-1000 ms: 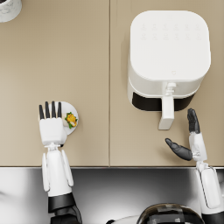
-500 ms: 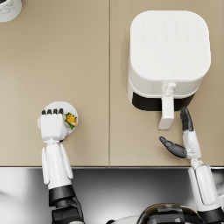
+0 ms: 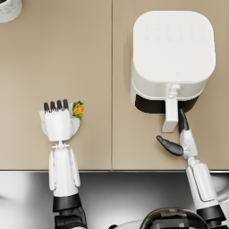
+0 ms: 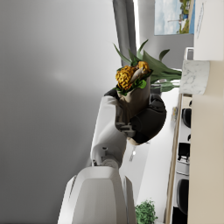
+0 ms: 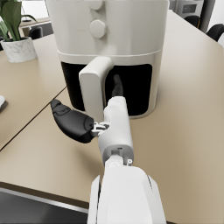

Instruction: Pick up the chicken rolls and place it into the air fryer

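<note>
The chicken roll [image 4: 132,87], a brown wrap with orange filling and green leaf, lies sideways in the grip of my left hand [image 4: 142,118]. From the head view, that hand [image 3: 58,120] hovers over a small white plate [image 3: 44,129], with the roll's orange end [image 3: 78,108] showing beside the fingers. The white air fryer [image 3: 172,58] stands at the right, its drawer handle [image 3: 170,115] pointing toward me. My right hand [image 3: 179,139] is just below and beside the handle, thumb spread wide, holding nothing. In the right wrist view its fingers [image 5: 116,85] reach alongside the handle [image 5: 96,87].
A white marbled pot [image 3: 9,9] sits at the far left corner; the right wrist view shows it [image 5: 17,49] with a plant. The table's front edge [image 3: 112,170] runs just behind both hands. A seam [image 3: 112,80] divides the tabletop.
My left hand has curled around the chicken roll and risen slightly off the plate. My right hand has shifted left and forward to the fryer's handle.
</note>
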`<control>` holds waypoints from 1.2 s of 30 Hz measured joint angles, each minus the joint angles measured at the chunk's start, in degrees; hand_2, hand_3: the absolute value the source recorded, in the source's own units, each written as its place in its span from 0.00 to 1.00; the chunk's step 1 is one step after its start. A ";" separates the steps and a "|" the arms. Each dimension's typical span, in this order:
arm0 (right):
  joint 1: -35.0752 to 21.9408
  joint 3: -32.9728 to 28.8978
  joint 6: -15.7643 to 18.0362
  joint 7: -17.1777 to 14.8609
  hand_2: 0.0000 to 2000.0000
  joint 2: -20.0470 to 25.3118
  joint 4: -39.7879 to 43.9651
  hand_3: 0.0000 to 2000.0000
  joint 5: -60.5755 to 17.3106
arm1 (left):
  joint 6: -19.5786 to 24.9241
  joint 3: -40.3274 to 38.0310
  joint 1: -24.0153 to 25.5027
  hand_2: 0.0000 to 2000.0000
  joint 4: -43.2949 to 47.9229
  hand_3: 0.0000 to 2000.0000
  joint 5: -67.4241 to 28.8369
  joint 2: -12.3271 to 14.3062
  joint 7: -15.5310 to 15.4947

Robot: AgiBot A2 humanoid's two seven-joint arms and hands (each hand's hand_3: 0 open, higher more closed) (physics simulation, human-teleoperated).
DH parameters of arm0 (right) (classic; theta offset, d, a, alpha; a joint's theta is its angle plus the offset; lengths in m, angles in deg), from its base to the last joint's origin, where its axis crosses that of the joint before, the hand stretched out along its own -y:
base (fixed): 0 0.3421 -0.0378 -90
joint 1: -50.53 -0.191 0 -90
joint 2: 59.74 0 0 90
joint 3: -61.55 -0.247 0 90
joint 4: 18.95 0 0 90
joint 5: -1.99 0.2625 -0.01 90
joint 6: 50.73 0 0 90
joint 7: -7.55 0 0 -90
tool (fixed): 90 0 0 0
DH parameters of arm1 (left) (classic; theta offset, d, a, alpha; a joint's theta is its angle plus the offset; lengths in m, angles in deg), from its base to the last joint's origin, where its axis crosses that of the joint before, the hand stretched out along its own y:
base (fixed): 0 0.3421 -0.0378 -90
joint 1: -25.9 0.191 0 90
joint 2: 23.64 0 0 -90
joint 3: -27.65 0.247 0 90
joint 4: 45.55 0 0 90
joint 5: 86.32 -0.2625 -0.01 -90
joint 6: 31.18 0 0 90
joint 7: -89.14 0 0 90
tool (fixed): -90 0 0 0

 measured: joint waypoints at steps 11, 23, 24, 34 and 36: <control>-3.03 3.01 -3.36 0.03 1.00 1.36 6.20 0.33 -0.19 | -0.29 3.69 -1.02 1.00 8.82 1.00 0.03 1.11 0.25; 0.42 9.81 -7.97 -0.45 1.00 -5.49 -3.05 1.00 -0.40 | -0.26 10.29 -2.35 1.00 11.66 1.00 0.05 2.68 0.25; 1.36 10.56 -8.30 -0.53 1.00 -6.74 -4.83 1.00 -0.38 | -0.26 10.99 -2.47 1.00 11.95 1.00 0.05 2.85 0.25; 5.88 17.76 -7.76 -0.66 1.00 -19.54 -16.15 1.00 -0.33 | -0.32 16.74 -4.98 1.00 15.32 1.00 19.11 5.35 0.26; 5.80 19.57 -5.66 -0.51 1.00 -23.21 -18.01 1.00 -0.35 | -0.30 18.03 -6.08 1.00 15.67 1.00 20.24 6.28 0.28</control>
